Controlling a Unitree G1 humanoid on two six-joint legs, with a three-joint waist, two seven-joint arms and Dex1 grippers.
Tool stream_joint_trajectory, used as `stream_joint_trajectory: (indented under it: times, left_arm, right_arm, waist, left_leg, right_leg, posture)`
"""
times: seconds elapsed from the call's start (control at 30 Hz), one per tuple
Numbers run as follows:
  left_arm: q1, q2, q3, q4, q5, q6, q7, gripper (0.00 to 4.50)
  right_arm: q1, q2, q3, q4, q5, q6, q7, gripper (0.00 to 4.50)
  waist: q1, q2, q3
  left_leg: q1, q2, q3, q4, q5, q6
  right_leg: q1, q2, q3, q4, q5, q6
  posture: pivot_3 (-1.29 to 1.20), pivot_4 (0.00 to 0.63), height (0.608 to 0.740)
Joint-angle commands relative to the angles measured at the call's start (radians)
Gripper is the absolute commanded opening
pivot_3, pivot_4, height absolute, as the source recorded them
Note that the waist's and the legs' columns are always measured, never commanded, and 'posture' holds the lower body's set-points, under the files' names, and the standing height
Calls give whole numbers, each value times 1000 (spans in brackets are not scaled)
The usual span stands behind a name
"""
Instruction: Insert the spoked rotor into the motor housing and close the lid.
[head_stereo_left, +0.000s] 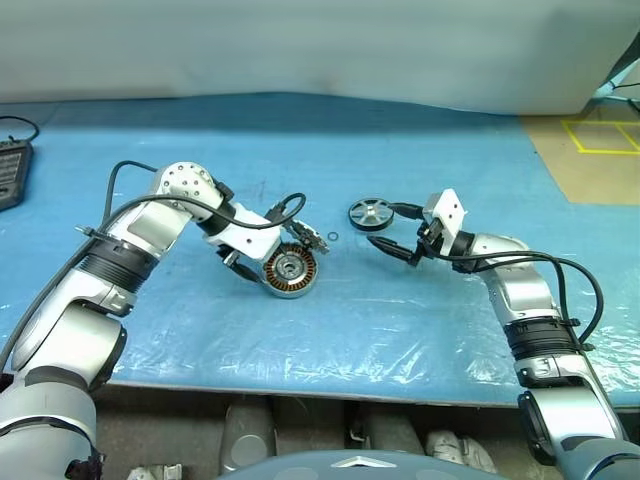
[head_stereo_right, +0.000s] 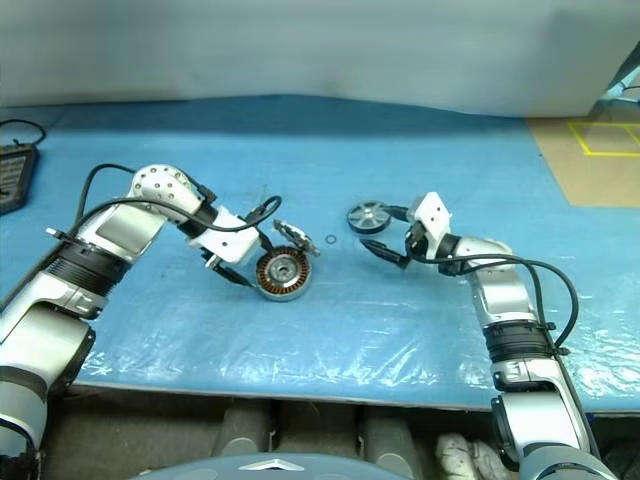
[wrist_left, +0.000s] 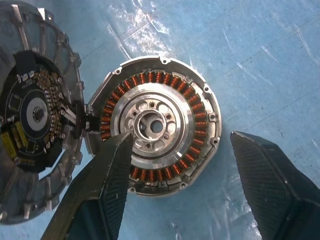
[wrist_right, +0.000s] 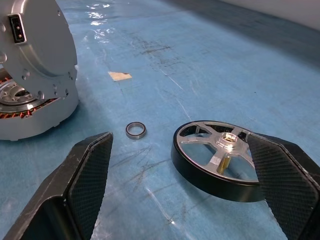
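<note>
The motor housing (head_stereo_left: 291, 270) lies on the blue table with its copper windings facing up. Its hinged lid (wrist_left: 35, 115) stands swung open beside it, circuit-board face showing. My left gripper (wrist_left: 182, 137) is open right over the housing: one finger (wrist_left: 107, 180) crosses the silver centre, the other (wrist_left: 272, 180) hangs just outside the rim. The spoked rotor (head_stereo_left: 370, 213) lies flat to the right. My right gripper (head_stereo_left: 395, 230) is open and level just short of it, and the rotor (wrist_right: 220, 160) sits close to one finger (wrist_right: 285, 175).
A tiny metal bearing (head_stereo_left: 332, 237) lies on the table between the housing and the rotor. A black device (head_stereo_left: 10, 170) sits at the far left edge. The table's front edge (head_stereo_left: 320, 385) runs close below both arms. Yellow floor tape (head_stereo_left: 600, 135) shows at the back right.
</note>
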Motion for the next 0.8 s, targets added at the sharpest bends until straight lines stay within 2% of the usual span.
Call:
stream_joint_trajectory:
  times: [0.03, 0.43, 0.8]
  left_arm:
    - [11, 2, -4, -9, 20, -27, 1, 3247]
    - [10, -45, -22, 105, 98, -112, 44, 3247]
    - [17, -59, -32, 127, 125, -154, 47, 3247]
  right_arm:
    - [0, -13, -11, -52, 13, 0, 4, 4500]
    - [6, -12, -12, -69, 14, 11, -1, 4500]
    - [12, -11, -13, -81, 14, 15, -8, 4500]
  waist:
    - [0, 0, 0]
    - [1, 0, 0]
    - [1, 0, 0]
  left_leg:
    - [0, 0, 0, 0, 0, 0]
    - [0, 0, 0, 0, 0, 1]
    - [0, 0, 0, 0, 0, 0]
  right_leg:
    - [0, 0, 0, 0, 0, 0]
    - [0, 0, 0, 0, 0, 0]
    - [0, 0, 0, 1, 0, 0]
  posture:
    - [0, 150, 740]
    - [0, 150, 740]
    - [0, 150, 740]
